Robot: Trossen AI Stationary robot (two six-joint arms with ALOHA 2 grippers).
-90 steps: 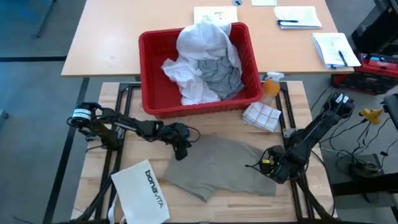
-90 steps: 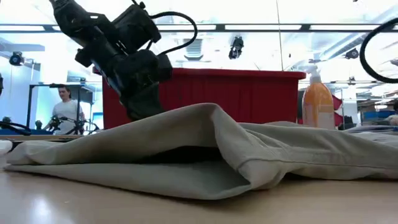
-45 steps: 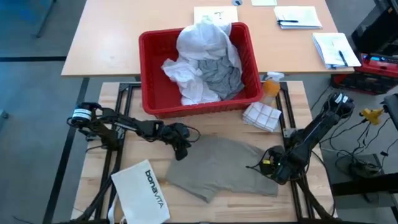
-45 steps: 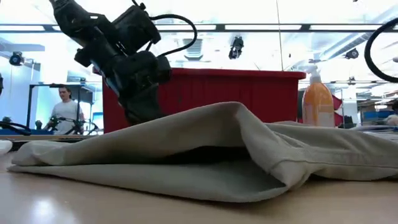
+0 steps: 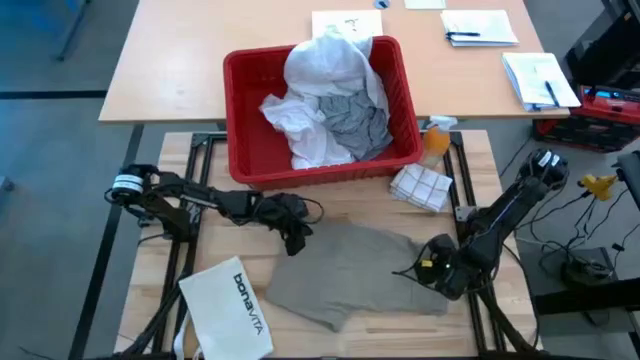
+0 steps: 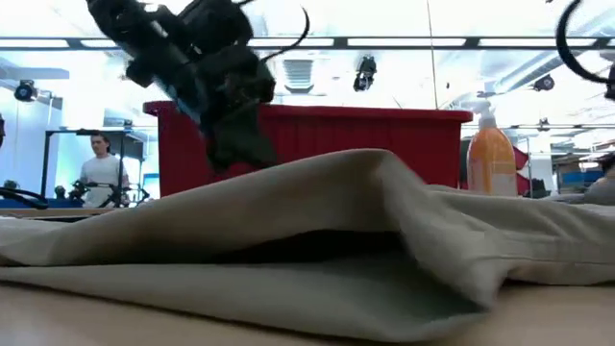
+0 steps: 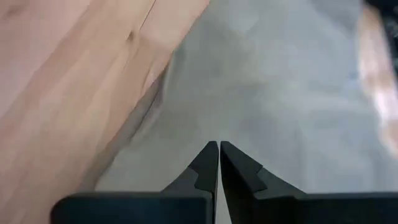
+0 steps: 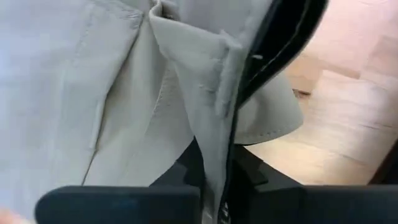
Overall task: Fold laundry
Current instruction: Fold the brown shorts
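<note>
Fingers pressed together with nothing between them, the left gripper [image 7: 219, 149] hangs over the khaki-tan garment [image 5: 350, 272], while the right gripper [image 8: 214, 168] pinches a fold at that garment's right edge. The garment lies spread on the wooden table [image 5: 380, 335]. Behind it, a red bin [image 5: 245, 120] holds the white shirt [image 5: 325, 65] and grey T-shirt [image 5: 355, 120].

You have three garments: one khaki-tan piece [image 5: 350, 270] on the table, one grey T-shirt [image 5: 355, 122] and one white shirt [image 5: 325, 70] in one red bin [image 5: 245, 150]; one white bag [image 5: 230, 310]; one orange bottle [image 5: 436, 140].
</note>
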